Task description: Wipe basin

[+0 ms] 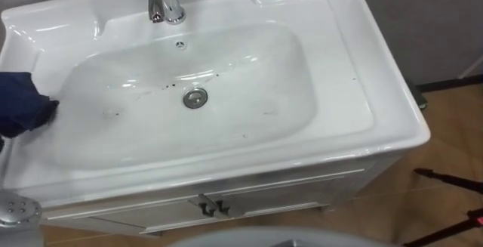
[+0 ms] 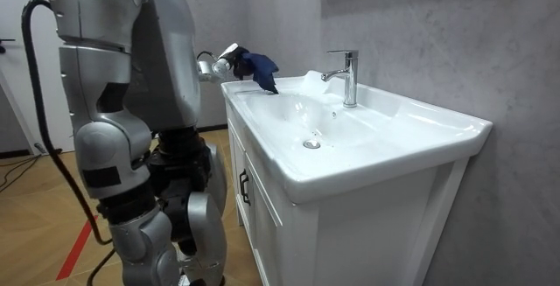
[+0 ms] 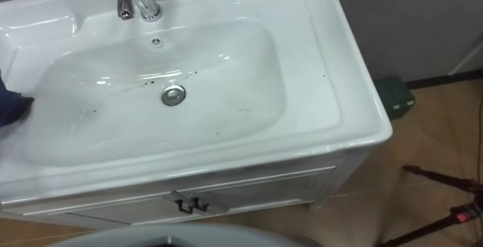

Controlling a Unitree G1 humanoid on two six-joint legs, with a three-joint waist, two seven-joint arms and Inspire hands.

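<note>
The basin [image 1: 355, 88] is in front of me, and my left robot hand [image 2: 226, 59] is up at its rim, far to the left of the drain [image 1: 195, 97]. A dark blue cloth [image 1: 23, 103] is bunched over that robot hand and covers it, so I cannot tell how it grips. The cloth lies over the left rim and ends at the edge of the bowl, well apart from the drain. In the room view one tip of it hangs down toward the rim.

Between cloth and drain the white bowl carries faint smears. A scatter of small dark specks [image 1: 205, 76] sits just behind the drain. The overflow hole [image 1: 180, 44] is straight behind the drain, and the chrome faucet [image 1: 162, 1] stands upright behind that, on the back ledge.

In front of the drain and below it is the white cabinet [image 1: 302, 190], with two dark handles [image 1: 213, 208] side by side. I stand at that cabinet's front, facing the faucet. Wooden floor [image 1: 453, 126] shows far right of the drain.
</note>
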